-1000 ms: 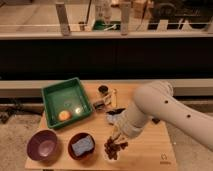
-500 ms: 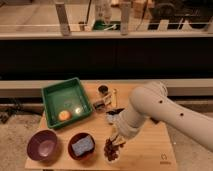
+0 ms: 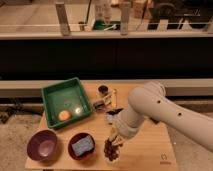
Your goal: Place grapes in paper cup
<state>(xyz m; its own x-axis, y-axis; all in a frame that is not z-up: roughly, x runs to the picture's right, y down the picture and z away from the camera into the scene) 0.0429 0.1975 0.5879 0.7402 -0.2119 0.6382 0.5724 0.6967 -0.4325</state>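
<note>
The grapes (image 3: 110,149), a dark purple-brown cluster, are at the front of the wooden table (image 3: 150,150), just right of the bowl holding the sponge. My gripper (image 3: 114,139) points down from the white arm (image 3: 150,107) directly above them and is opening at the top of the bunch. The grapes hang low, close to the table top. The paper cup's rim shows around the bottom of the grapes.
A green tray (image 3: 52,96) at the back left holds an orange round fruit (image 3: 64,115). Two maroon bowls stand at the front left, one empty (image 3: 42,145), one with a blue sponge (image 3: 82,146). A small dark cup (image 3: 103,90) and small items (image 3: 102,104) sit mid-back.
The gripper and the grapes have barely moved. The arm has stayed almost where it was.
</note>
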